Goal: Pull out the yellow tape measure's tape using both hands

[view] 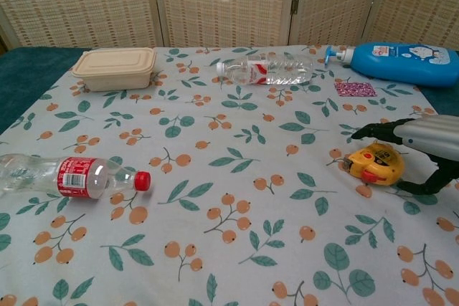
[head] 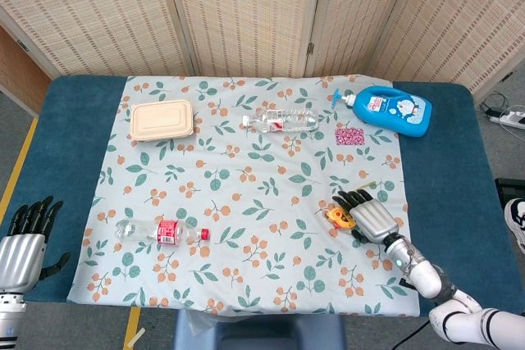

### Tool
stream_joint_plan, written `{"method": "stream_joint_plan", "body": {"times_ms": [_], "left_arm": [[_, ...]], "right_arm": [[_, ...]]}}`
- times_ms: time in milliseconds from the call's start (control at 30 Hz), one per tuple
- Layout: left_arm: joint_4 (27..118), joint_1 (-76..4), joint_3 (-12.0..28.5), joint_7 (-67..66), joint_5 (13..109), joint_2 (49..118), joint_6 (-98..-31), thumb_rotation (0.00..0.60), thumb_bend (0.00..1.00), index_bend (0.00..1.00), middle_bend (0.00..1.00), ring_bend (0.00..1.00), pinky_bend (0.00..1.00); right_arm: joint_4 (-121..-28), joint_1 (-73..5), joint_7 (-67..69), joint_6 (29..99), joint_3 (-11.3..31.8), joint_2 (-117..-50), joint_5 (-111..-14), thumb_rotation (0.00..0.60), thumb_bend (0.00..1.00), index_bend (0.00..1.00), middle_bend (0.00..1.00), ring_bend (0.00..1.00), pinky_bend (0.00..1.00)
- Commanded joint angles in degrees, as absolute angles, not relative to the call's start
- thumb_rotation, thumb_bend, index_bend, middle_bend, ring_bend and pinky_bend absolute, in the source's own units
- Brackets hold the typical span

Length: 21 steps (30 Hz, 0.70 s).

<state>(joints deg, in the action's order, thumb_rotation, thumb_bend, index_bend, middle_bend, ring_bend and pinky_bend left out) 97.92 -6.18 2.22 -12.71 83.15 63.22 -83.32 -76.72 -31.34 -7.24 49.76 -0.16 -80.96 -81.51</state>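
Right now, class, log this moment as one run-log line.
phase: reaching | right hand: open around yellow tape measure, grip unconfirmed | left hand: open, off cloth | tape: not pulled

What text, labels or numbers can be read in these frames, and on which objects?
None can be read.
Blue bottle: printed label, too blurred.
Red-labelled bottle: white print, too small.
Far clear bottle: label unreadable.
Yellow tape measure: dark marking, illegible.
Pink patterned square: pattern only, no legible text.

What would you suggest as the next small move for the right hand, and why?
Probably close the right hand around the yellow tape measure. Its fingers arch over the case and the thumb curves round the near side, but they look apart from it, and the case lies flat on the tablecloth.
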Motion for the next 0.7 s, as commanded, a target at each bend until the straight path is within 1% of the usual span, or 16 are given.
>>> {"method": "stream_joint_plan", "body": {"times_ms": [33,267,500,567,633,700], "left_arm": [[97.95,-6.28,2.23,-12.61,83.29,63.25,-83.24,0.600,0.28,0.07,0.06,0.06,0.03],[98.06,-6.44,2.27,-12.27,83.66,63.22,-83.24,0.600,0.28,0.07,0.06,0.06,0.02],[97.77,-6.40,2.24,-11.17,84.35,63.32,-83.66,0.600,0.30,0.07,0.06,0.06,0.03],[97.51,-6.50,2.36,-10.97,84.78,63.52,-83.95,0.600,0.31,0.08,0.06,0.06,0.03],[97.38,-6.68,2.65,-10.20,85.17,63.70,-84.24,0.600,0.32,0.09,0.06,0.07,0.04],[97.20,-7.15,3.06,-9.14,85.97,63.80,-84.43,0.600,0.32,0.11,0.08,0.09,0.05]], "right_arm": [[-76.36,-31.39,-7.04,49.74,-0.22,-81.20,-81.47,0.600,0.42,0.04,0.10,0.10,0.09],[-74.99,-31.61,-6.59,49.75,-0.28,-82.26,-81.56,0.600,0.42,0.11,0.12,0.11,0.09],[-73.95,-31.89,-5.80,49.52,0.03,-82.96,-81.09,0.600,0.42,0.23,0.18,0.13,0.09],[-73.75,-31.99,-5.56,49.49,0.02,-83.18,-81.16,0.600,0.42,0.29,0.21,0.14,0.09],[-73.55,-31.93,-4.95,50.27,0.23,-83.48,-81.50,0.600,0.42,0.39,0.27,0.18,0.09],[-73.71,-31.66,-3.39,51.93,0.71,-83.59,-82.13,0.600,0.42,0.47,0.31,0.21,0.10]]}}
